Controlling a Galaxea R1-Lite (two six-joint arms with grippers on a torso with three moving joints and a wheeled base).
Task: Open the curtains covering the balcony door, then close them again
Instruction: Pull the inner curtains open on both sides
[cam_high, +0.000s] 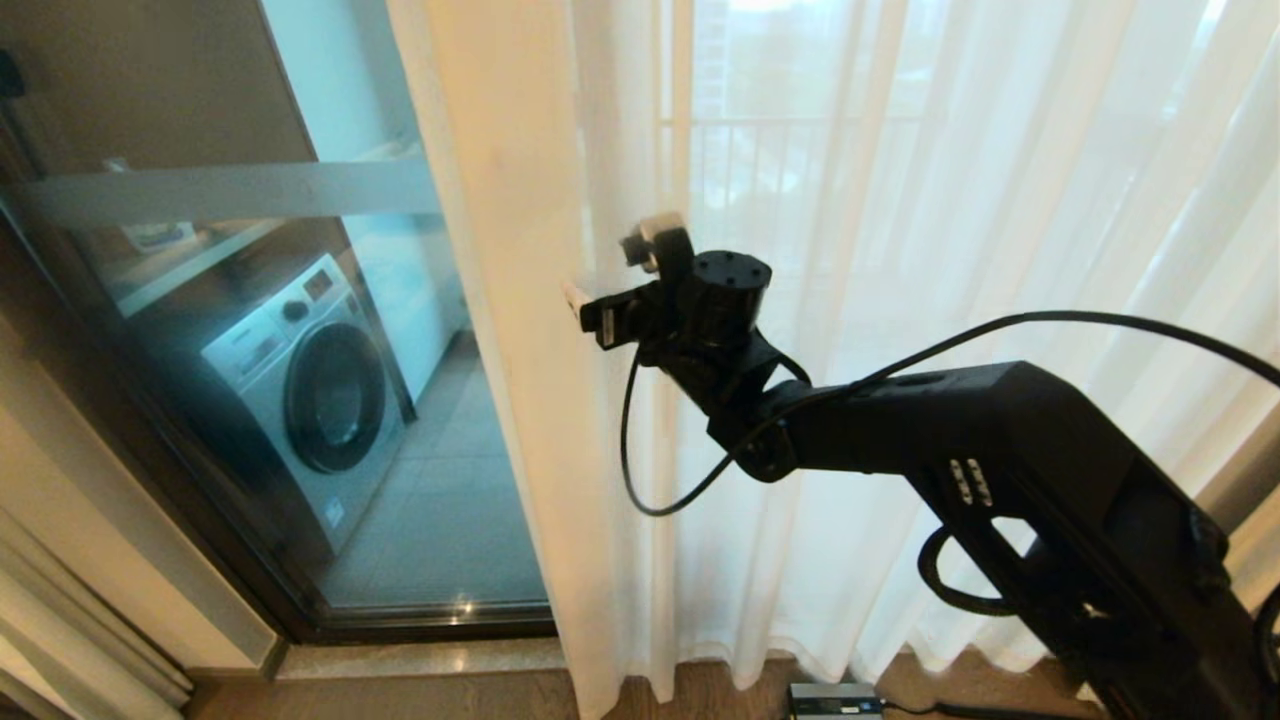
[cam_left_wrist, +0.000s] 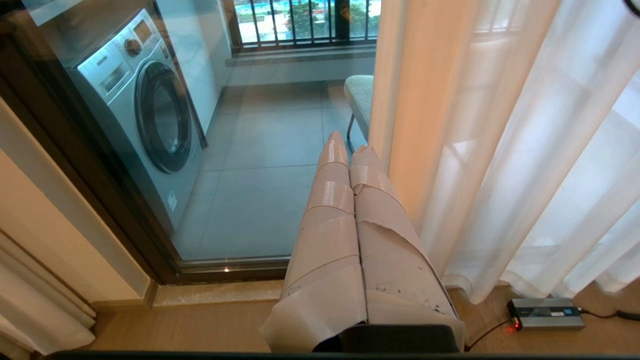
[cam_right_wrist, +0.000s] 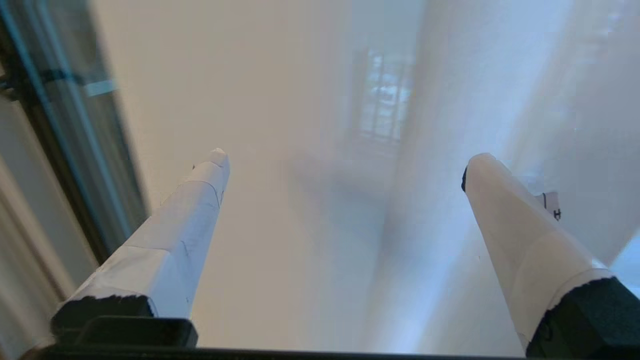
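Two right gripper (cam_right_wrist: 345, 155) fingers (cam_right_wrist: 200, 195) spread wide — facing curtains (cam_high: 520, 300), left gripper (cam_left_wrist: 350, 150) pressed together.

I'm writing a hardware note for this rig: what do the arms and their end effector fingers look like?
The right arm is matte black and boxy, with a round black wrist housing and a loose black cable looping below it. Right end effector: two tapered fingers wrapped in white tape over black bases. Left end effector: the same tapered fingers, wrapped in beige tape that is torn and scuffed.
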